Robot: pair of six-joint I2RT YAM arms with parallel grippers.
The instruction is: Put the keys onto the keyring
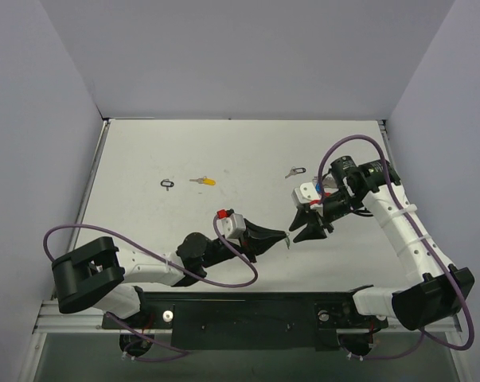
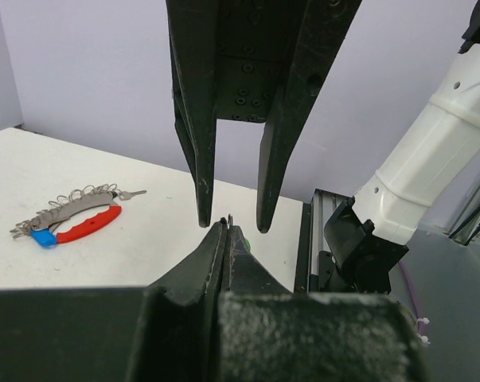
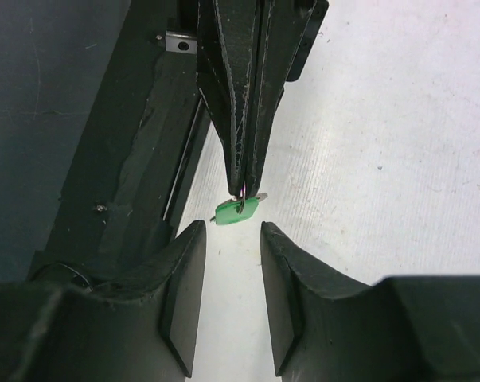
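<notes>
My left gripper (image 3: 243, 185) is shut on a green-headed key (image 3: 240, 211), which hangs from its tips by a small ring. My right gripper (image 3: 228, 239) is open just in front of it, its fingers either side of the key's line and not touching it. In the top view the two grippers meet tip to tip at mid-table, left gripper (image 1: 284, 236) and right gripper (image 1: 307, 232). The keyring (image 2: 72, 219), a silver coil with a red curved piece and a blue-headed key, lies on the table beyond. A yellow-headed key (image 1: 204, 181) lies apart at the far left.
A small black-headed key lies left of the yellow key. Another small key (image 1: 294, 172) lies far right, near the right arm's wrist. The right arm (image 2: 431, 159) and the base rail (image 1: 247, 306) bound the near side. Grey walls surround the table.
</notes>
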